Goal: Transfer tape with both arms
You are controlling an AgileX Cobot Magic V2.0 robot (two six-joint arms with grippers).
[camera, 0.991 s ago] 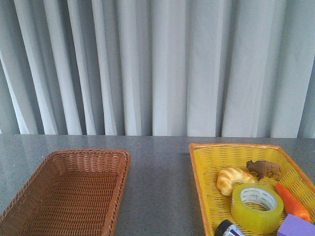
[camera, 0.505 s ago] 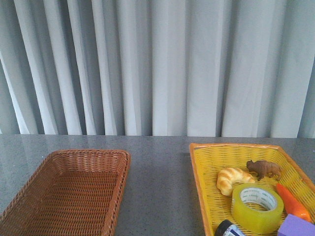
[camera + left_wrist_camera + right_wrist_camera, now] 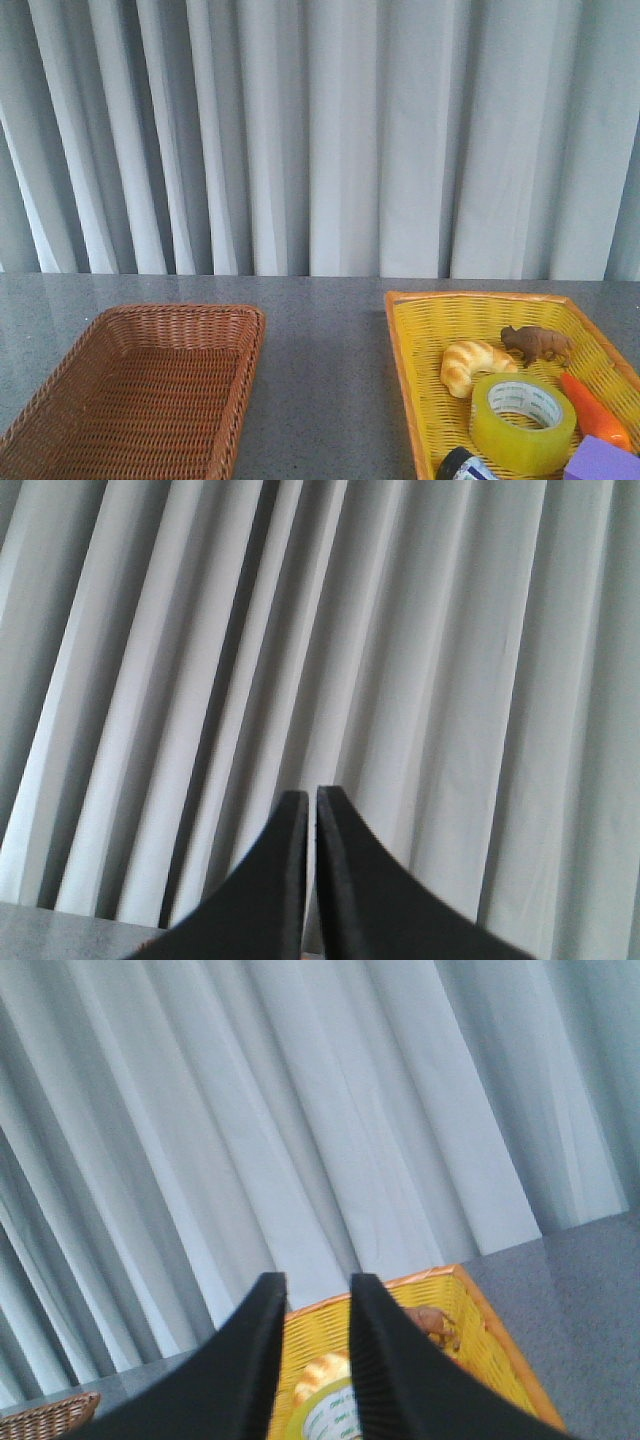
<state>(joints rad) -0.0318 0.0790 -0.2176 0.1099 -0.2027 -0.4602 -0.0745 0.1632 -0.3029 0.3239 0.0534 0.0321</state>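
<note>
The tape [image 3: 522,420], a wide yellow-green roll with a white printed core, lies flat in the yellow basket [image 3: 402,345] at the right, in front of the toy croissant [image 3: 475,365]. Neither arm shows in the front view. In the right wrist view my right gripper [image 3: 318,1285] is open and empty, held above and in front of the basket; the tape [image 3: 325,1415] shows low between its fingers. In the left wrist view my left gripper [image 3: 306,798] is shut and empty, pointing at the curtain.
An empty brown wicker basket [image 3: 140,390] stands at the left. The yellow basket also holds a brown toy animal [image 3: 538,343], an orange carrot [image 3: 592,410], a purple block [image 3: 600,462] and a small dark round object [image 3: 465,467]. Grey curtain hangs behind the table.
</note>
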